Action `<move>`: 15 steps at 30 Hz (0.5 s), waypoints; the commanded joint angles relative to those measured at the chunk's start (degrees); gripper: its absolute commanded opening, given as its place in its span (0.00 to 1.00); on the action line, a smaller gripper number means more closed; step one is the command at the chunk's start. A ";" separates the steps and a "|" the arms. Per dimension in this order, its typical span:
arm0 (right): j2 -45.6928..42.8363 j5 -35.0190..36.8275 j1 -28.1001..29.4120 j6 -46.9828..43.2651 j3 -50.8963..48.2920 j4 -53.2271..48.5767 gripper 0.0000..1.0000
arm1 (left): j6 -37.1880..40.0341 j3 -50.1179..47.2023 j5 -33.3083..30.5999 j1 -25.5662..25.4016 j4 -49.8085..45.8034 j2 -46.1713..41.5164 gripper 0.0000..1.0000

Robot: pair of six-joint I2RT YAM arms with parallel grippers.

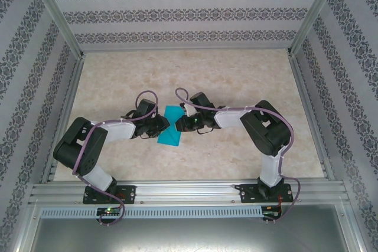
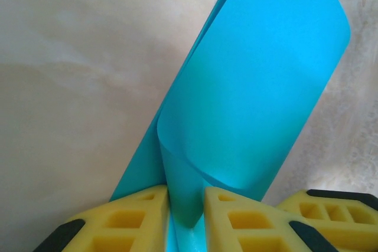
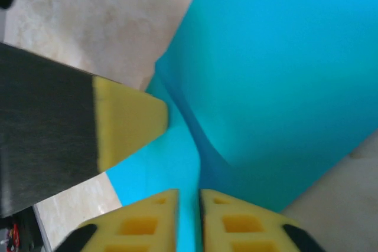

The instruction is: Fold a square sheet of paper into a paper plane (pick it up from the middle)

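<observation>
The square sheet of paper (image 1: 172, 127), teal-blue, lies mid-table between both grippers, one layer curled up over another. In the left wrist view the sheet (image 2: 260, 87) rolls into a soft loop, and my left gripper (image 2: 186, 199) is shut on that loop between its yellow foam fingers (image 2: 136, 216). My right gripper (image 3: 189, 199) stands open by a narrow slit. The sheet's raised fold (image 3: 283, 75) runs down against its right finger, and flat paper shows through the slit. The left gripper (image 1: 160, 126) and the right gripper (image 1: 181, 123) face each other across the sheet. The paper plane is not made yet.
The marbled beige table (image 1: 236, 81) stretches on all sides, walled by patterned panels and an aluminium frame (image 1: 189, 193) along the near edge. A left-gripper finger (image 3: 127, 122) sits close in the right wrist view; a right-gripper finger (image 2: 336, 216) shows in the left wrist view.
</observation>
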 commanded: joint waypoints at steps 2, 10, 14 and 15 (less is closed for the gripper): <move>-3.32 -3.00 -0.66 4.67 -2.83 5.49 0.23 | -0.61 0.79 -1.44 -0.64 -1.50 0.37 0.24; -5.11 -1.84 -0.63 8.41 -6.72 9.15 0.25 | -0.73 0.61 -1.34 -0.61 -1.22 0.30 0.24; -3.57 -0.92 -0.62 8.32 -6.55 8.80 0.25 | -0.77 0.58 -1.18 -0.61 -1.22 -0.11 0.24; -3.32 -1.01 -0.54 8.45 -6.25 8.84 0.25 | -0.73 0.55 -1.20 -0.60 -1.30 -0.22 0.24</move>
